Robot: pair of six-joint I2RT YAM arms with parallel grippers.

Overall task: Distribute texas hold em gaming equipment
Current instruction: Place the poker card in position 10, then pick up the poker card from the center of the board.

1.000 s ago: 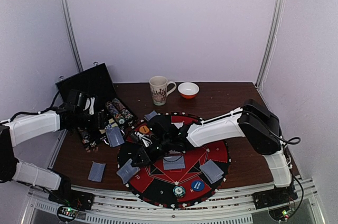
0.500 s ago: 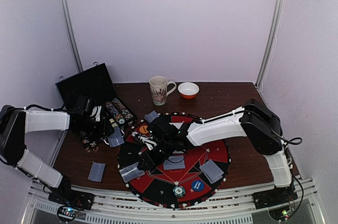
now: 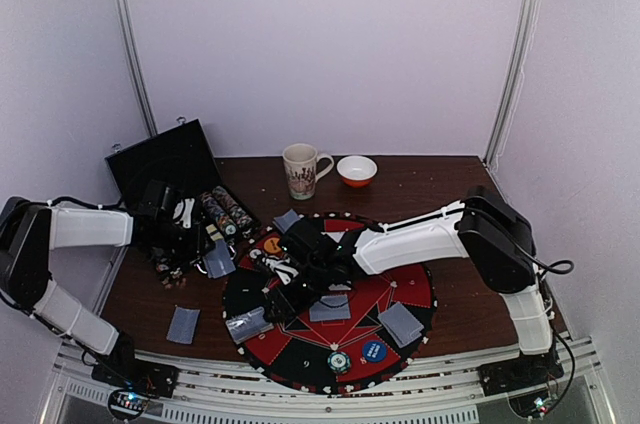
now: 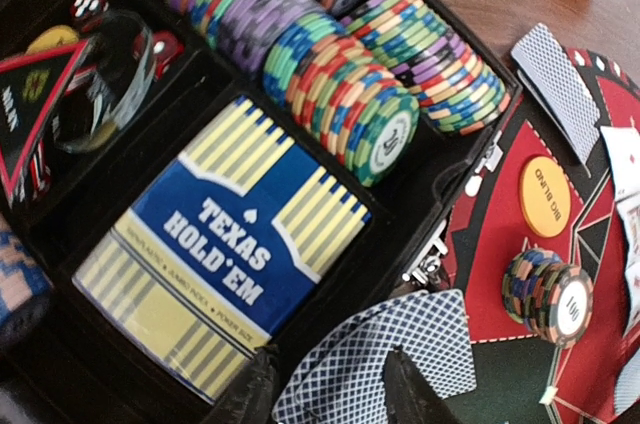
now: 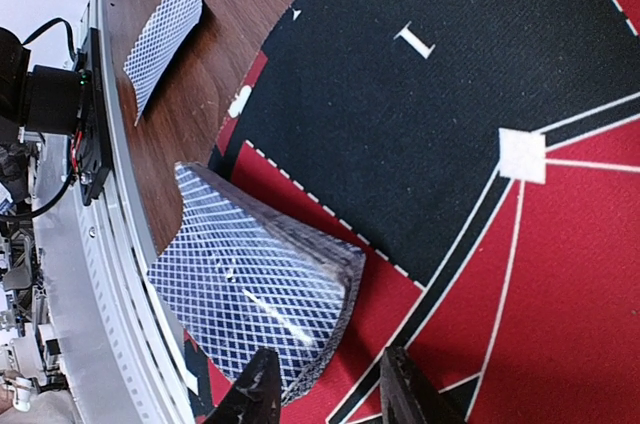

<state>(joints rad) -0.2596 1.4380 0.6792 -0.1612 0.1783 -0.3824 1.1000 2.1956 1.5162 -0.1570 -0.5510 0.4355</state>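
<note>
L arm (image 3: 90,227) & R arm (image 3: 410,239): white shell links, blk rounded joint housings (image 3: 495,239). Thin blk cable (image 3: 553,267) loops at 3 o'clock of R elbow; another runs along L arm's 12 o'clock side. Blk bases (image 3: 135,376) w/ green LEDs (image 3: 126,401), 6 o'clock edge. Fingers (image 4: 252,399) matte blk, tapered.

Soft even light, overhead view dim and hazy, wrist views sharper — left pincer (image 4: 328,396) blurred.

Right arm (image 3: 400,239) spans the felt mat (image 3: 412,289). Mug (image 3: 302,170) and bowl (image 3: 357,171) crowd the back; worktop's (image 3: 468,306) right side lies open.
</note>
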